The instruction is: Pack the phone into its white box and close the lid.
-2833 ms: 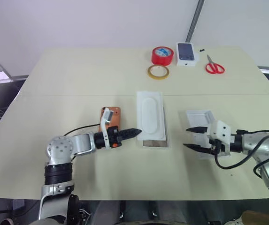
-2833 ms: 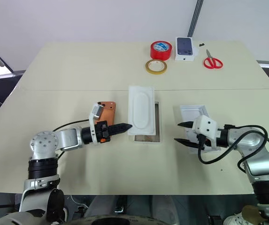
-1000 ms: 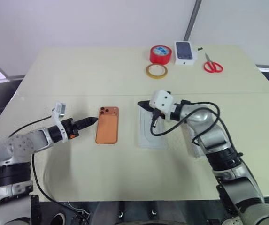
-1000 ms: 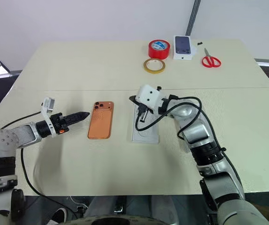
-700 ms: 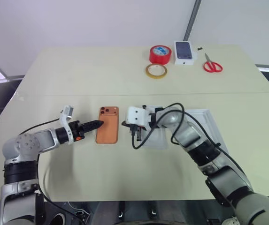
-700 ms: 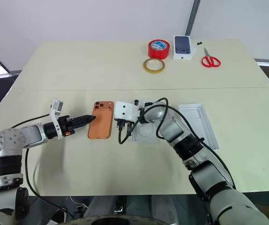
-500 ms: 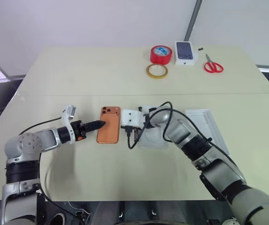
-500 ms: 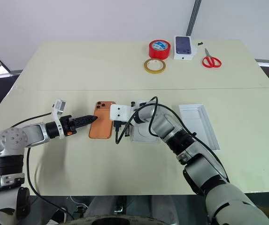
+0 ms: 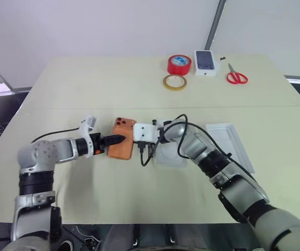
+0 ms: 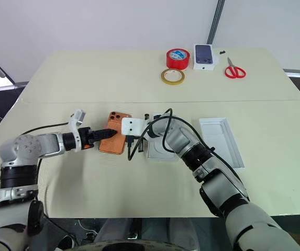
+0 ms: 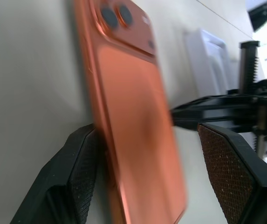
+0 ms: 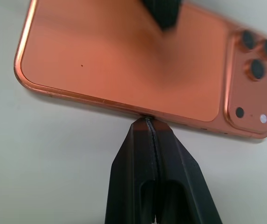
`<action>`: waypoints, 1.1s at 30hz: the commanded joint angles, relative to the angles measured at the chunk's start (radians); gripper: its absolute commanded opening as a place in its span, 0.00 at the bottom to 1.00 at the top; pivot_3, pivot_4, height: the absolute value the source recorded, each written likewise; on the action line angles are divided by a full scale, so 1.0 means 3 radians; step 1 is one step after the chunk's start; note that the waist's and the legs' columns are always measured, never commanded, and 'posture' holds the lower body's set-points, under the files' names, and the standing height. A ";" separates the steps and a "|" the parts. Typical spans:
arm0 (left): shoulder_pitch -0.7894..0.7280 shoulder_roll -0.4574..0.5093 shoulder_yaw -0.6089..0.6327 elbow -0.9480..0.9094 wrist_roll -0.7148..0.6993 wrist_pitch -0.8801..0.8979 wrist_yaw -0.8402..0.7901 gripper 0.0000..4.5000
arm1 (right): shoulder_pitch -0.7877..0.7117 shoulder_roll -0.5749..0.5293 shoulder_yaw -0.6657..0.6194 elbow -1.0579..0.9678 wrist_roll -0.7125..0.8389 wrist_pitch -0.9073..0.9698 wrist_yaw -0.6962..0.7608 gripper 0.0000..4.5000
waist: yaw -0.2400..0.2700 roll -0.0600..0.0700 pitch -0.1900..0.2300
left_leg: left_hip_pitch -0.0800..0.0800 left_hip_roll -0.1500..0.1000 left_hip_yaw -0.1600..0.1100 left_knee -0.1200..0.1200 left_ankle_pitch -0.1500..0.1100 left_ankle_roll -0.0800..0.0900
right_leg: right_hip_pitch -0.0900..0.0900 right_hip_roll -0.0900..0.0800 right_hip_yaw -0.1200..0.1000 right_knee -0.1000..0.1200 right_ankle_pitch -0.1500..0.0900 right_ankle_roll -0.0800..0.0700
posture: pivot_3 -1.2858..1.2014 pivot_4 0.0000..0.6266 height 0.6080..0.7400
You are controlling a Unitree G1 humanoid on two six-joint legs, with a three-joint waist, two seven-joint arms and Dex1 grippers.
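The orange phone (image 9: 122,147) lies back up on the table, lenses at its far end, and looks tilted with one long side raised. My left gripper (image 9: 117,139) is open and straddles the phone (image 11: 138,126); one finger (image 11: 79,177) is by its edge, the other finger (image 11: 229,172) stands apart. My right gripper (image 12: 148,122) is shut, its tips pressed against the phone's (image 12: 124,65) other long edge. The white box (image 9: 169,156) sits just right of the phone, mostly hidden under my right arm. The lid (image 9: 231,144) lies open side up farther right.
At the table's far side are a red tape roll (image 9: 179,64), a yellow tape ring (image 9: 175,82), a small white box printed with a phone picture (image 9: 206,61) and red scissors (image 9: 237,77). Bare tabletop lies in front of the phone and box.
My left gripper slid left until its fingers straddle the phone. My right gripper swung down and left from above the lid to the phone's right edge, and the phone now looks tilted.
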 commanded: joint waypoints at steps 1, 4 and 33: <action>-0.0043 -0.0131 -0.0032 0.0031 -0.0086 0.0247 0.0042 0.77 | 0.0023 0.0049 0.0017 0.0056 -0.0036 -0.0006 -0.0011 0.01 | -0.0011 -0.0001 0.0000 | -0.0003 0.0000 0.0000 -0.0002 0.0003 -0.0005 | 0.0000 0.0000 0.0000 0.0001 0.0000 0.0000 | 0.52 0.24 1.00; -0.0049 -0.0155 0.0076 0.0030 -0.0087 0.0217 0.0046 0.77 | 0.0034 0.0040 0.0006 0.0060 -0.0046 -0.0028 -0.0021 0.01 | -0.0012 -0.0001 0.0001 | -0.0003 0.0000 0.0000 -0.0017 0.0016 -0.0026 | -0.0005 0.0000 0.0000 0.0001 0.0000 0.0000 | 0.52 0.24 1.00; 0.0130 -0.0152 0.0723 0.0354 -0.0348 0.0388 -0.0051 0.20 | 0.0106 0.0015 -0.0048 -0.0021 -0.0086 -0.0106 -0.0071 0.00 | -0.0022 -0.0012 0.0008 | -0.0006 0.0000 -0.0002 -0.0023 0.0022 -0.0037 | -0.0012 0.0001 0.0000 0.0000 0.0000 0.0000 | 0.52 0.24 1.00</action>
